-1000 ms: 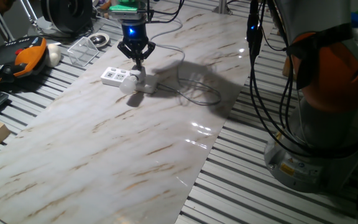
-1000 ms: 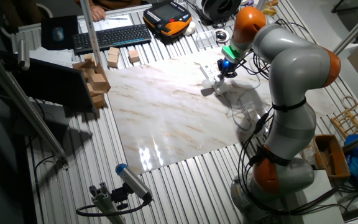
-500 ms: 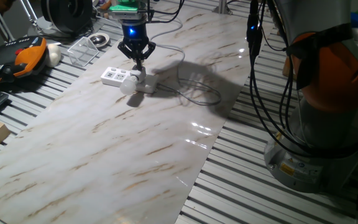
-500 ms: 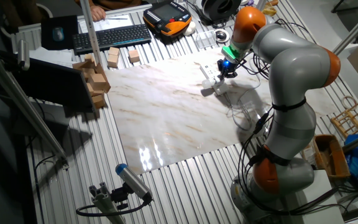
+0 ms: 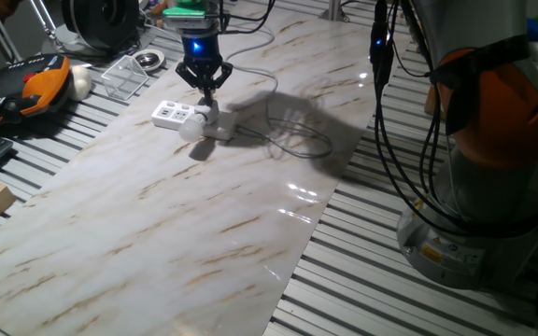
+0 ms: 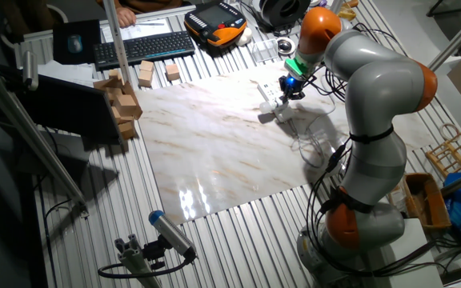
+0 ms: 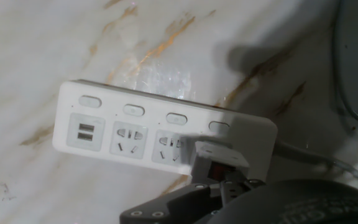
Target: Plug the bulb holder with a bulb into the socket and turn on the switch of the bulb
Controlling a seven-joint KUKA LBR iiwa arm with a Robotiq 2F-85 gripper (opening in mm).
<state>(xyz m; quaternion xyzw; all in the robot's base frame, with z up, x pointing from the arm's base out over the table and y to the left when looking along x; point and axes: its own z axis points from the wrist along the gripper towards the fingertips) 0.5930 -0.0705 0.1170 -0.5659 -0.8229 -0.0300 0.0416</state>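
In the upper left of the fixed view the gripper points down with its fingers drawn close together over the bulb holder, which sits plugged into the socket on the marble board. In the hand view the socket lies mid-frame, the holder at lower centre with its red switch just beside a dark fingertip. The bulb is unlit.

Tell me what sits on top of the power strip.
The bulb holder with its red switch stands plugged in near the cable end of the power strip, under the hand. Two outlets and the USB ports stay bare. The outlet beneath the holder is covered.
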